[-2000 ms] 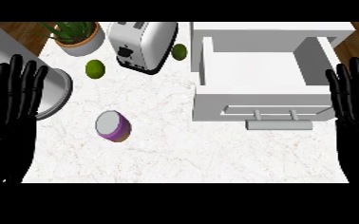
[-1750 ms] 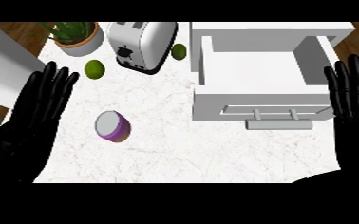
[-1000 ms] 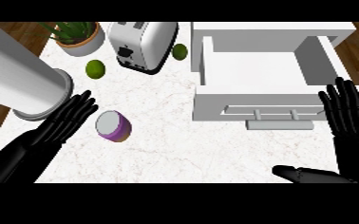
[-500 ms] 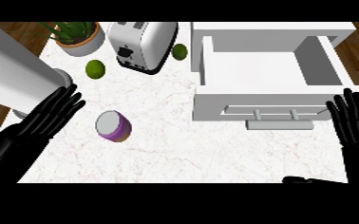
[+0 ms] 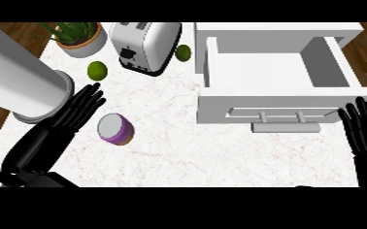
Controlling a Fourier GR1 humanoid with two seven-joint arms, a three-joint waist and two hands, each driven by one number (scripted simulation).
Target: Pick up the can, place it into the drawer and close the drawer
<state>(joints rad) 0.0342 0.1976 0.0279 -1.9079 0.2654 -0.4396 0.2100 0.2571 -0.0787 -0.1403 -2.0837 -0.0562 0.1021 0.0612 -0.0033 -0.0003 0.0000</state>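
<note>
Can (image 5: 115, 128) beside left robot hand (image 5: 68, 121)

Right hand (image 5: 355, 131): only straight fingers show, the palm cut off by the right edge. Plant (image 5: 74, 35) clipped along its top. Drawer (image 5: 276, 80): far right corner cut. Grey cylinder (image 5: 28, 87), beside the left hand's (image 5: 68, 121) fingertips, runs off the left edge.

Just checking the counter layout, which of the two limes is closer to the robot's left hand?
The lime left of the toaster, just above the left hand. The other lime sits between toaster and drawer.
</note>
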